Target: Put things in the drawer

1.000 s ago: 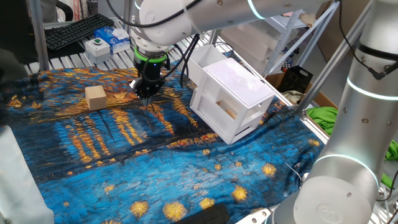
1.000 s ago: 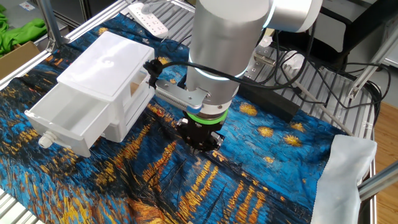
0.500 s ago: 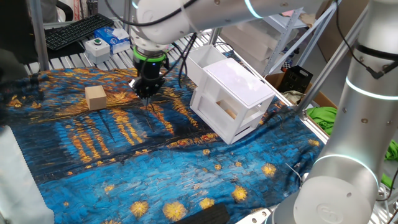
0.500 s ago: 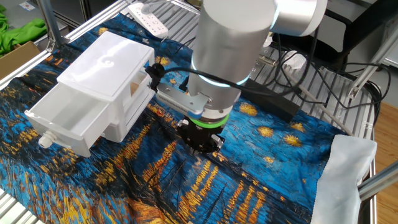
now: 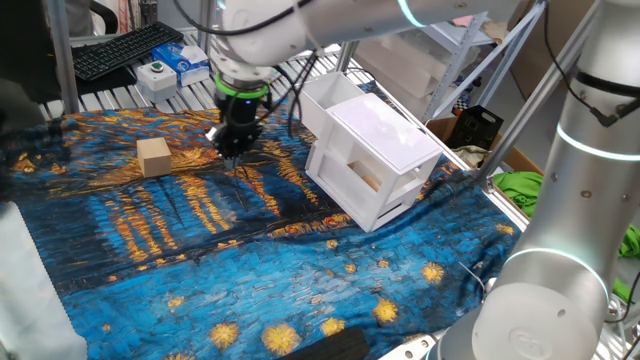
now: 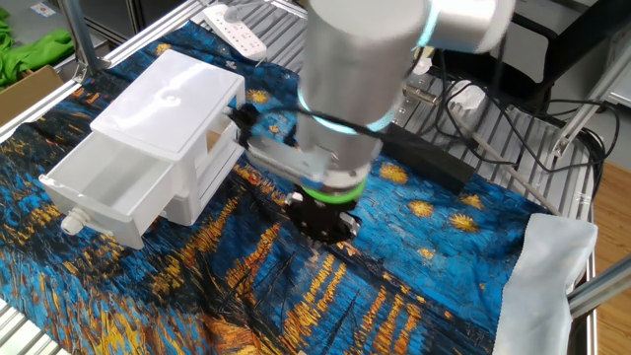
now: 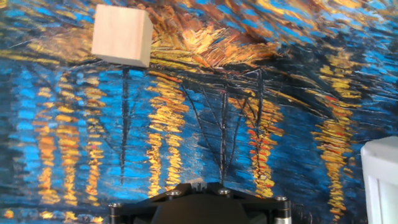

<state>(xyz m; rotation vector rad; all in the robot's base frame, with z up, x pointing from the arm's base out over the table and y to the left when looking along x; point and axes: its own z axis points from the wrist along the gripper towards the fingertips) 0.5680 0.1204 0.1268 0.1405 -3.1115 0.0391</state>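
The tan cube block (image 5: 153,156) sits on the blue and yellow painted cloth, left of my gripper (image 5: 232,150); the hand view has it at the upper left (image 7: 122,35). The gripper hangs low over the cloth between the block and the white cabinet (image 5: 385,135), fingers together and empty. In the other fixed view the gripper (image 6: 320,232) is right of the cabinet (image 6: 168,94). The upper drawer (image 6: 104,187) is pulled out, open-topped and nothing shows in it; it shows in both fixed views (image 5: 335,95).
A keyboard (image 5: 125,48), a white button box (image 5: 160,72) and a blue box (image 5: 190,55) lie beyond the cloth's far edge. A power strip (image 6: 232,30) and cables lie on the metal table. A grey cloth (image 6: 552,266) hangs at one corner.
The gripper has shifted slightly toward the tan block. The block and the cabinet have not moved.
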